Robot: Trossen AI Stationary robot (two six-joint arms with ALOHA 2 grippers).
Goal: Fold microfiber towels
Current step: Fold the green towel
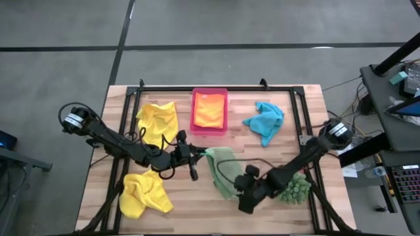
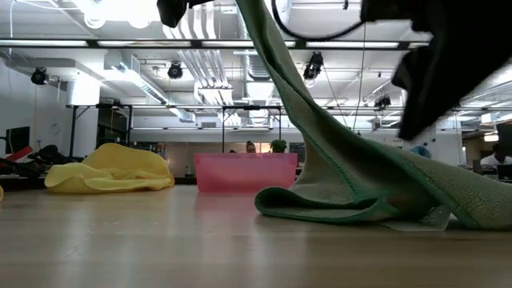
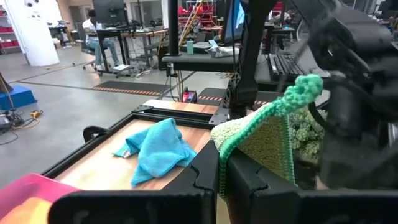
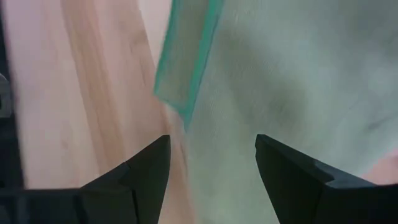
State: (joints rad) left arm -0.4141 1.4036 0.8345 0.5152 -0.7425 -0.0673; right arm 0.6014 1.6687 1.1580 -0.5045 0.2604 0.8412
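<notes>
The light green towel (image 1: 222, 172) slopes from a raised corner down to the table, where its near part (image 2: 344, 204) lies in folds. My left gripper (image 1: 202, 156) is at the table's middle, shut on that corner. My right gripper (image 4: 211, 168) is open, pointing down at a slant over the towel's near end (image 1: 228, 191), one finger on either side of a green-hemmed edge (image 4: 186, 68). Whether it touches the cloth I cannot tell. Two yellow towels (image 1: 159, 119) (image 1: 143, 193) lie crumpled at the left. An orange towel (image 1: 209, 110) lies in the pink tray (image 1: 194, 113). The blue towel (image 1: 265, 121) lies at the far right. My left gripper pinches one corner (image 3: 261, 134) of the light green towel between its two fingers, which come in level from the table's left. The hemmed tip (image 3: 303, 87) sticks out past the fingers. From the corner the cloth runs down fairly taut (image 2: 288, 88), with its lower part on the table.
A spiky green plant (image 1: 295, 189) stands at the near right, close behind my right arm. A black frame (image 1: 216, 88) runs around the table's far and side edges. There is bare wood between the near yellow towel and the green one (image 1: 190, 203).
</notes>
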